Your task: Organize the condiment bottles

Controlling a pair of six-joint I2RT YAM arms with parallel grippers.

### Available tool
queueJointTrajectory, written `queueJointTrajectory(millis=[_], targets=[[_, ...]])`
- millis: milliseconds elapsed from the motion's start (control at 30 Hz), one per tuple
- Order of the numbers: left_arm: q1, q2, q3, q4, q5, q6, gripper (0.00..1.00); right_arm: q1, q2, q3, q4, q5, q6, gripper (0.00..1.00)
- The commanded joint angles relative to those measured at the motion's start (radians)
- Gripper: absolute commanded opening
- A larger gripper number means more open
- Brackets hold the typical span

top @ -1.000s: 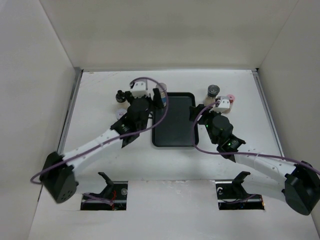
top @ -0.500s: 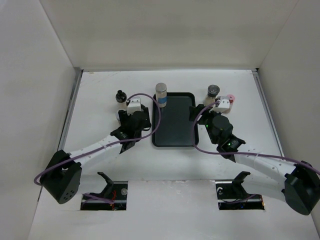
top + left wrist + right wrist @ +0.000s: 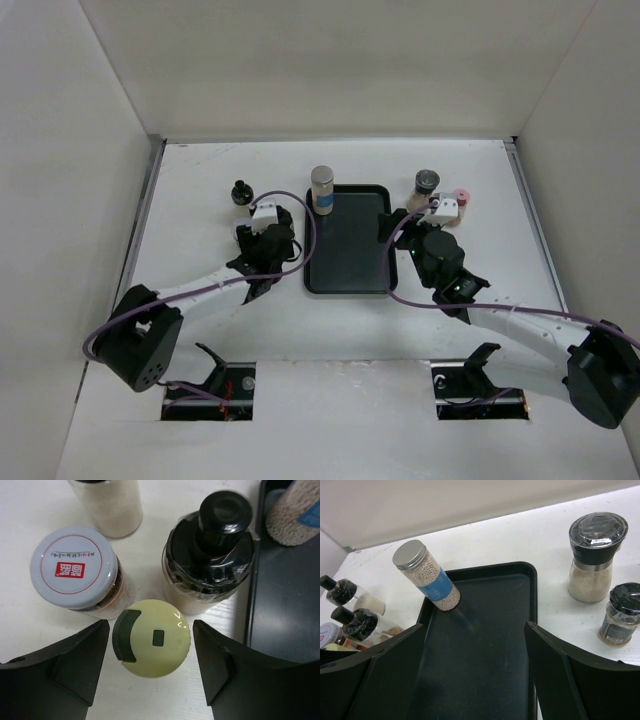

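White tabletop (image 3: 350,325) carries a flat black rectangular tray (image 3: 350,250); the right gripper (image 3: 474,627) hangs over it, jaws wide and empty. Left of the tray, the left gripper (image 3: 151,635) straddles a clear jar with a round yellow cap (image 3: 152,652), jaws apart with slim gaps either side. A grey-lidded jar (image 3: 75,567) and a black-capped shaker (image 3: 210,555) crowd it, so closing fingers may shove or topple them. A silver-capped, blue-labelled bottle (image 3: 322,190) stands in the tray's far left corner.
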Motion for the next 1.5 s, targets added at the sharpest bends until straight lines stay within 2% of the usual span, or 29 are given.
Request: queueJointTrajectory(millis=[0,67,200,267,433,533,633,767,867,1033,1233,1467], targets=[[0.019,0.025,0.046,0.065,0.016,-0.013,0.64,-0.001,-0.008,0.009,0.045,0.004,0.009,0.87],[0.014,0.025,0.04,0.079,0.008,-0.016,0.57,-0.001,-0.002,0.018,0.038,0.004,0.002,0.87],[-0.001,-0.026,0.02,0.081,-0.01,-0.013,0.36,-0.001,0.007,0.017,0.047,0.004,0.003,0.87],[-0.026,-0.076,-0.001,0.077,-0.03,-0.008,0.3,-0.001,0.012,0.024,0.038,0.004,-0.001,0.87],[-0.156,-0.19,0.008,0.001,-0.055,-0.006,0.28,-0.001,-0.012,0.009,0.047,0.004,0.006,0.86],[-0.251,-0.193,0.068,-0.001,-0.081,-0.005,0.28,-0.007,-0.042,-0.001,0.044,0.018,0.009,0.85],[-0.29,-0.083,0.189,0.014,-0.057,0.003,0.28,-0.033,-0.077,-0.023,0.038,0.07,0.034,0.85],[-0.274,0.155,0.368,0.12,-0.014,0.065,0.28,-0.091,-0.153,-0.061,0.015,0.134,0.078,0.85],[-0.254,0.359,0.549,0.14,0.003,0.093,0.28,-0.144,-0.184,-0.092,0.01,0.112,0.152,0.85],[-0.202,0.65,0.837,0.153,0.042,0.144,0.27,-0.171,-0.216,-0.106,0.001,0.069,0.178,0.85],[-0.159,0.799,1.011,0.131,0.06,0.142,0.28,-0.185,-0.226,-0.112,0.001,0.061,0.178,0.85],[-0.139,0.849,1.037,0.116,0.052,0.155,0.32,-0.184,-0.22,-0.104,-0.005,0.059,0.178,0.85]])
